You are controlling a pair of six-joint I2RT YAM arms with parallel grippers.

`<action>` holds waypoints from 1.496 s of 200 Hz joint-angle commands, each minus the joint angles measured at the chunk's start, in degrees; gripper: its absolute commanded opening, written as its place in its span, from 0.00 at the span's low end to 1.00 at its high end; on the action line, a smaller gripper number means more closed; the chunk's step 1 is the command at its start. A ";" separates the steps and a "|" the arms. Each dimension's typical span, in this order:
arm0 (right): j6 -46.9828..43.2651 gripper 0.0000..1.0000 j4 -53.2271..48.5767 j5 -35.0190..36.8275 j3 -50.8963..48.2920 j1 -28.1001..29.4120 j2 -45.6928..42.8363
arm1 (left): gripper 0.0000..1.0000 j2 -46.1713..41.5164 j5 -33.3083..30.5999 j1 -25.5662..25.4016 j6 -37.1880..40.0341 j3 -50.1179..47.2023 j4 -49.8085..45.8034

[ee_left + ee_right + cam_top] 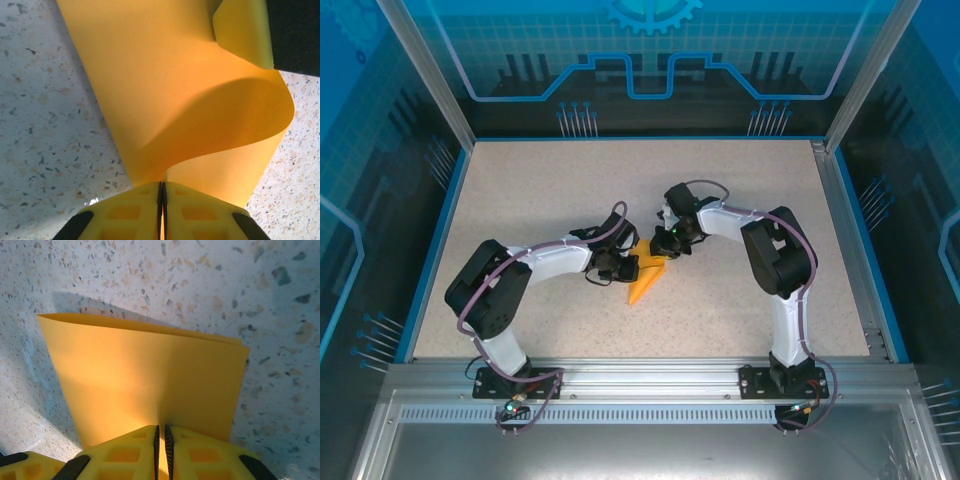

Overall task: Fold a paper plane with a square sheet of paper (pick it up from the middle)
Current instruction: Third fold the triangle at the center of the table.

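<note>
The square sheet of paper [647, 275] is orange-yellow and folded, held between both arms at mid table, its narrow end pointing toward the near edge. My left gripper [623, 263] is shut on its left side; in the left wrist view the paper [165, 95] curls up from the closed fingers [135, 210]. From the right, my right gripper [670, 250] is shut on the other side, where the paper [145, 385] stands as a folded flap between the fingers [200, 455].
The speckled tabletop [540, 190] is bordered by a blue rim and transparent walls [430, 110]. An aluminium rail [650, 385] carrying both arm bases runs along the near edge.
</note>
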 commanded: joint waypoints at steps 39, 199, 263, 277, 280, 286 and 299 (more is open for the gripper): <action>-0.45 0.15 -3.23 1.76 0.26 0.79 2.40 | 0.12 0.15 -0.87 0.41 -0.97 -1.01 -0.62; -0.01 0.16 -2.75 1.43 0.04 1.19 2.56 | 0.13 2.54 -0.96 0.43 0.01 -0.51 0.12; 0.34 0.16 -2.46 2.00 -1.16 1.24 2.31 | 0.13 0.98 -0.13 0.52 0.89 0.44 -0.38; 0.05 0.16 -2.85 2.58 -1.27 1.20 1.96 | 0.13 1.05 0.19 0.47 0.78 0.54 -0.35; 0.04 0.16 -2.86 2.64 -1.38 1.20 1.94 | 0.13 1.06 0.28 0.41 0.79 0.50 -0.35; -0.05 0.16 -2.90 2.73 -1.48 1.20 1.88 | 0.13 1.19 0.38 0.48 0.89 0.55 -0.19; -0.14 0.16 -2.68 2.98 -1.69 1.20 1.88 | 0.13 1.61 0.20 0.49 0.89 0.61 -0.17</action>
